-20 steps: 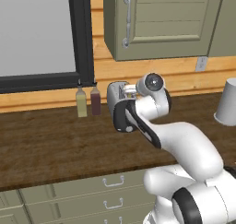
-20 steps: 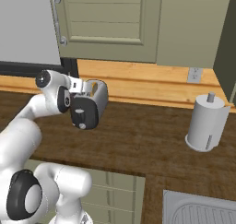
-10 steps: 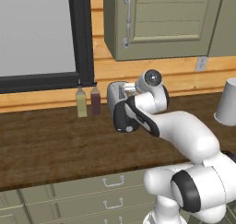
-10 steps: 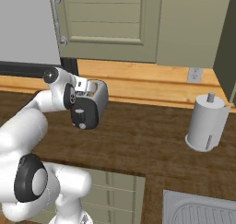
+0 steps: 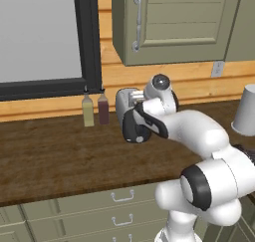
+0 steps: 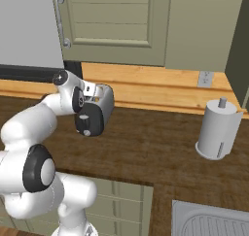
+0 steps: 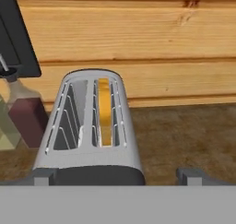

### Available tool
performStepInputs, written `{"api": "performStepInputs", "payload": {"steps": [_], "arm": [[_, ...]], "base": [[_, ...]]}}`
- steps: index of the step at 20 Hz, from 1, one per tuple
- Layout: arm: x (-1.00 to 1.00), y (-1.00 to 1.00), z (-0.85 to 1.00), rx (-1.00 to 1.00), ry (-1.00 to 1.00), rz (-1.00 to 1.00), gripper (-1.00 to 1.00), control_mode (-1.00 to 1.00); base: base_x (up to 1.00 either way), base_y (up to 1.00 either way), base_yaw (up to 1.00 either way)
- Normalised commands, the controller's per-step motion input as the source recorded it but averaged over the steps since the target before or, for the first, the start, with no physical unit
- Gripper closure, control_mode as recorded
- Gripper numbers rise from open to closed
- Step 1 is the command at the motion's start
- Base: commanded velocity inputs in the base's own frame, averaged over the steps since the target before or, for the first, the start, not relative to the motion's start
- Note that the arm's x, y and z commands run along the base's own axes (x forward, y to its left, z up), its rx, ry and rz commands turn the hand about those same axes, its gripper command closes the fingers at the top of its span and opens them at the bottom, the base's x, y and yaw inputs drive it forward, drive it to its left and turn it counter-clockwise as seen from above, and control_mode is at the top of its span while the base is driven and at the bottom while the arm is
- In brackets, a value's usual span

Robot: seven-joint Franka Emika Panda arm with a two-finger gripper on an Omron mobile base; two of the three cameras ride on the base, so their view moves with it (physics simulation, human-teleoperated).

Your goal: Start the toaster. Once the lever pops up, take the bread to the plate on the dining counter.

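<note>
Toaster (image 7: 90, 126) sits at the tabletop (image 5: 50, 156) back edge by the wood wall, 2 bottles (image 5: 95, 108) just beside it. Bread (image 7: 105, 111) stands in 1 slot. Fingers (image 7: 190, 175) spread wide, released, grasping nothing, straddling the toaster's near end. Paper towel roll (image 6: 219, 129) well apart.
</note>
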Motion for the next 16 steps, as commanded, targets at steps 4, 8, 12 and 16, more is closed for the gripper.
{"api": "performStepInputs", "payload": {"steps": [4, 8, 12, 16], "arm": [[0.29, 0.0, -0.17, 0.0, 0.08, 0.0, -1.0, -1.0], [0.18, 0.0, -0.18, 0.0, 0.0, 0.0, -1.0, -1.0], [0.36, 0.0, -0.05, 0.0, 0.01, 0.0, -1.0, -1.0], [0.35, 0.0, 0.0, 0.0, 0.0, 0.0, -1.0, -1.0]], "base": [[0.0, 0.0, 0.0], [0.0, 0.0, 0.0], [0.0, 0.0, 0.0], [0.0, 0.0, 0.0]]}}
